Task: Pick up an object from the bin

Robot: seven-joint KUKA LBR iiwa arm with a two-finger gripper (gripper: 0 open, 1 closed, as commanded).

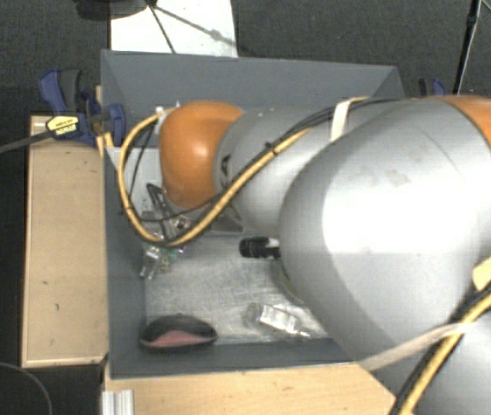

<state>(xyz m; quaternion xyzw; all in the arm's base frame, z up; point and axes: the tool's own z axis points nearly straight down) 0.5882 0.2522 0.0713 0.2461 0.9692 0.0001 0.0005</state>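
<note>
Arm [384,232] cropped at right, covering bin's [254,80] middle

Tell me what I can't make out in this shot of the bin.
In the camera view:
Bin: right half hidden under the arm.
Black cylinder: right end hidden by the arm.
Clear plastic piece: too blurred to name.
Gripper: too hidden by the arm to tell its state.

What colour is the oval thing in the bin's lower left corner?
Oval thing: black with a pinkish-red patch; camera view.
</note>
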